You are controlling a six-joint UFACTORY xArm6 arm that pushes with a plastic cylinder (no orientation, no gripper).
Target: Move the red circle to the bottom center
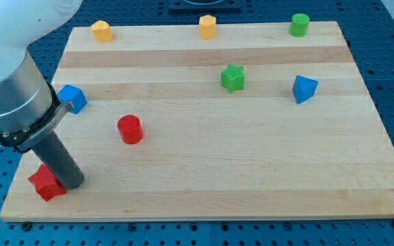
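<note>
The red circle (130, 129), a short cylinder, stands on the wooden board (252, 164) left of centre. My tip (72, 183) rests on the board near the bottom left corner, touching the right side of a red block (45, 183) of unclear shape. The red circle lies up and to the right of my tip, well apart from it. The arm's grey body fills the view's upper left.
A blue cube (72, 98) sits at the left edge, partly behind the arm. A green block (232, 78) and a blue triangular block (304, 89) lie right of centre. Along the top edge stand two yellow blocks (101, 31) (207, 26) and a green cylinder (299, 24).
</note>
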